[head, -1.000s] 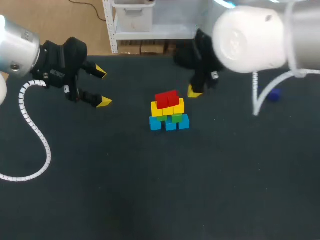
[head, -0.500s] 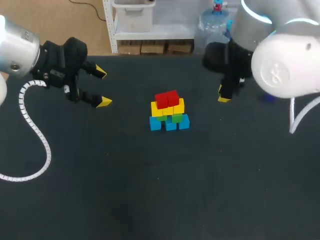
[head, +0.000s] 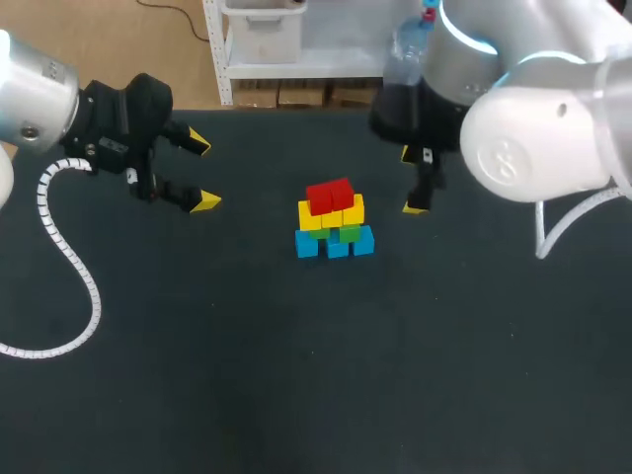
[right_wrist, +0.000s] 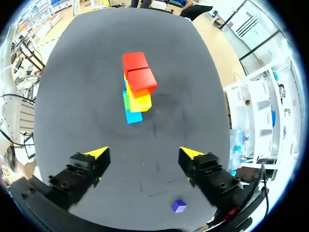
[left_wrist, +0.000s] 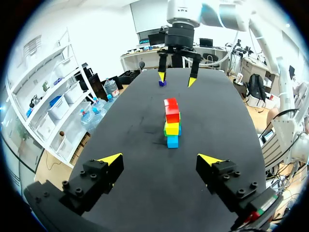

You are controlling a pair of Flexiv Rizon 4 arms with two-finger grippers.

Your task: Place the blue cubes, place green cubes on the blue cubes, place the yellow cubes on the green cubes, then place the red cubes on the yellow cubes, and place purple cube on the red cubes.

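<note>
Red cubes (head: 329,195) top the stack, so the right arm (head: 513,138) evidently holds its jaws apart near the purple cube (right_wrist: 178,206) (the last piece), while the left arm (head: 109,123) waits at the left, jaws apart.

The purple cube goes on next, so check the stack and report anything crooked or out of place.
The red cubes sit slightly askew: the one nearer the right tool is twisted against its neighbour and overhangs the yellow cubes. The purple cube lies alone on the table, apart from them. Nothing else stands out.
</note>
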